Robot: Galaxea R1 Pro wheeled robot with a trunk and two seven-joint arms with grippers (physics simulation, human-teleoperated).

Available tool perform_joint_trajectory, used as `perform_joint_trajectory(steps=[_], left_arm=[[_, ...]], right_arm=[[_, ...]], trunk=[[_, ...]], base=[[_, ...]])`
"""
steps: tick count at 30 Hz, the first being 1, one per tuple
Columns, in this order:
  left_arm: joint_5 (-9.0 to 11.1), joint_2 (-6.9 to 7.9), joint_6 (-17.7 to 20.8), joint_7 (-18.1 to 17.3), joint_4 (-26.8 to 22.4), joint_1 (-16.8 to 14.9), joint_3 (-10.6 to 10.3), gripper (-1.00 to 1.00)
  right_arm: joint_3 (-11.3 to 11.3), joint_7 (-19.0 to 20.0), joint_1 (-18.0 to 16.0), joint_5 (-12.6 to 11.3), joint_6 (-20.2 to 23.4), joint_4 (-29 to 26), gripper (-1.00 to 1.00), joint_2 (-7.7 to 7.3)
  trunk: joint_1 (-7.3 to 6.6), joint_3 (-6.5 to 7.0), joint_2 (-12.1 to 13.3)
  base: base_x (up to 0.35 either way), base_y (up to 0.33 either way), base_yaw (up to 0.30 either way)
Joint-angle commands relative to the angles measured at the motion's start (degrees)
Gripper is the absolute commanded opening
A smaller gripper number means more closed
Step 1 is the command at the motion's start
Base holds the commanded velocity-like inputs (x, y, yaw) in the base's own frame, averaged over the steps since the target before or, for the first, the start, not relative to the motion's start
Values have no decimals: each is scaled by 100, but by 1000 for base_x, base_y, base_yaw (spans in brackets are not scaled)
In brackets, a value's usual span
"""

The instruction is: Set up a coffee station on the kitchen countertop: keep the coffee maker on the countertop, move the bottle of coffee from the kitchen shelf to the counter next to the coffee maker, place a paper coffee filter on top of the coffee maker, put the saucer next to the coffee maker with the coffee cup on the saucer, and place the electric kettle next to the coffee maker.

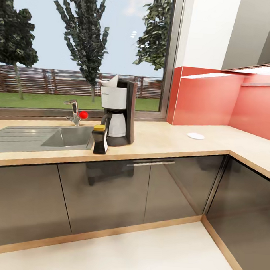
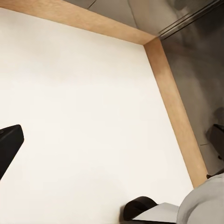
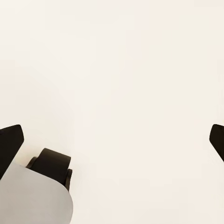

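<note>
We see the right gripper with its two dark fingers spread wide apart, released and holding nothing, above pale bare floor. Of the left gripper both dark fingers show, one over the same floor beside a wood-look plinth, the other faint against a dark cabinet, so we can tell that it is spread wide. The largest thing is the bench, a long beige wood-look worktop turning a corner at its right end, over glossy dark grey cabinets. Set into its left part is a brushed steel sink with a ribbed drainer and an empty basin, and a tap at the back edge. Just right of the sink stands the coffee maker, black with a white upper housing and a pale carafe in its bay. The paper coffee filter, thin, white and pointed, sits on its top. The bottle of coffee, black with a yellow cap, stands just beside its front left, near the bench's front edge. The saucer, flat, round and white, lies bare well apart towards the right corner.
</note>
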Motion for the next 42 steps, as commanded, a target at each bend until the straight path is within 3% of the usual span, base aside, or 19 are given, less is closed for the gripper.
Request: perform_joint_trajectory(steps=[1, 7, 15, 16, 18, 19, 20, 22, 27, 37, 42], left_arm=[[39, 1, -35, -8, 2, -3, -48, 100], [39, 1, -36, -7, 2, -3, -49, 100], [39, -257, -52, 34, -215, 171, 162, 100], [39, -413, -51, 27, -234, 178, 362, 100], [39, -417, -50, 24, -239, 180, 378, 100], [39, -419, -47, 20, -241, 181, 389, 100], [39, -420, -46, 18, -242, 181, 398, 100], [39, -421, -49, 11, -243, 181, 573, 100], [39, -421, -50, 5, -240, 181, 758, 100], [39, -422, -51, 5, -236, 181, 804, 100], [39, -489, -57, -12, -253, 181, 789, 100]], right_arm=[[-3, -3, -3, 21, -17, 4, 100, -1], [-4, -7, -4, 21, -17, 4, 100, -2], [-272, 213, -268, -225, -255, -251, 100, -31], [-1414, 1848, -326, -1073, -418, -2019, 100, -137], [-1428, 2162, -328, -1424, -357, -2185, 100, -252], [-1434, 2502, -330, -1712, -220, -2281, 100, -351], [-1436, 2598, -330, -1776, -166, -2302, 100, -386], [-1440, 2947, -331, -1960, 16, -2354, 100, -597], [-1435, 3167, -325, -2030, 91, -2364, 100, -708], [-1425, 3209, -315, -2044, 105, -2344, 100, -727], [-1431, 3211, -314, -2054, 106, -2359, 100, -722]], trunk=[[-1, -6, -3], [-1, -6, -3], [-1, -6, -3], [-1, -6, -3], [-1, -6, -3], [-1, -6, -3], [-1, -6, -3], [-1, -6, -3], [-1, -6, -3], [-1, -6, -3], [-1, -6, -3]], base=[[0, 0, 0], [0, 0, 0], [0, 0, 0], [0, 0, 0], [0, 0, 0], [0, 0, 0], [0, 0, 0], [56, -45, -11], [155, -125, -138], [71, -79, -164], [6, -8, -9]])
